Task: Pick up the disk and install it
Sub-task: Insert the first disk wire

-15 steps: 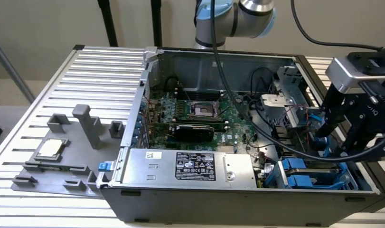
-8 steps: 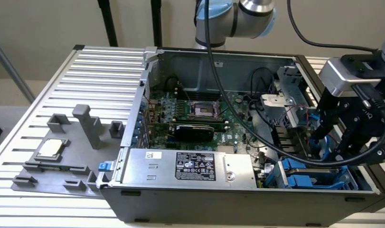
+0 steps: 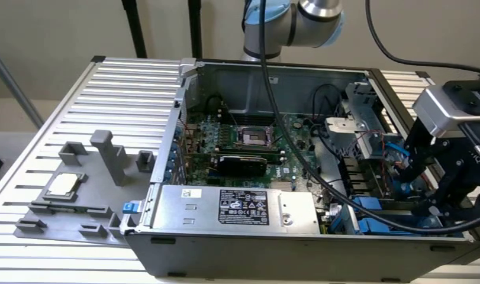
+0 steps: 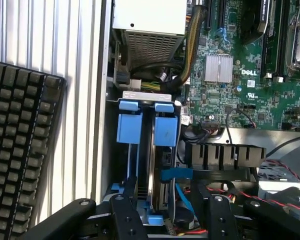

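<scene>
The disk (image 4: 160,187) stands on edge in the drive bay at the corner of the open computer case (image 3: 176,148). Its bright blue rails (image 4: 165,131) point toward the power supply. In the exterior view those blue rails (image 3: 371,214) show at the case's near corner, on the exterior view's right. My gripper (image 4: 170,216) hovers just over the bay and is open. One black finger (image 4: 125,215) stands off each side of the disk, with a gap between finger and disk. In the exterior view the gripper (image 3: 431,204) hangs over the case's wall, on the exterior view's right.
A silver power supply (image 3: 240,210) with a black label fills the case's near side, beside the green motherboard (image 3: 248,142). Black cables (image 3: 303,154) cross the case. A grey fixture holding a small square chip (image 3: 64,184) lies on the ribbed table. A black keyboard (image 4: 20,140) lies outside the case wall.
</scene>
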You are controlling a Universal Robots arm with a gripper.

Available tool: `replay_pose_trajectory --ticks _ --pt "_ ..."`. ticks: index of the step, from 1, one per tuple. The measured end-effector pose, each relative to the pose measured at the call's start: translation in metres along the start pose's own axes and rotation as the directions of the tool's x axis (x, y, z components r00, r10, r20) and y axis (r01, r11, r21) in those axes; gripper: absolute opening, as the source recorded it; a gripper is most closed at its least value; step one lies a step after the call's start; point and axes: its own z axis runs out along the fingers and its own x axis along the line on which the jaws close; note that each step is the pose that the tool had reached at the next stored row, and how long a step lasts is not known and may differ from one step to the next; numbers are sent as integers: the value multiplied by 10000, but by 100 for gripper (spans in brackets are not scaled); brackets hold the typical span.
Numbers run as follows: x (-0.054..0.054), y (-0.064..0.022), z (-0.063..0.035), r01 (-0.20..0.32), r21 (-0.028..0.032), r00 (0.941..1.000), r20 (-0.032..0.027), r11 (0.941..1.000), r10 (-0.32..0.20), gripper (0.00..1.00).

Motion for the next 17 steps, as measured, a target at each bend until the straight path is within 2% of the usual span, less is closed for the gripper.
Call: replay_pose_trajectory --ticks 4,9,11,15,17 --pt "63 -89 -2 3 3 9999 102 10000 -3 55" --pt "87 -208 15 23 -4 9999 168 10000 -23 55" --pt "89 -214 24 81 -22 9998 207 10000 -80 55" --pt "89 -215 35 295 -68 9990 334 9995 -293 55" --pt "89 -216 43 424 -92 9984 376 9991 -421 53"
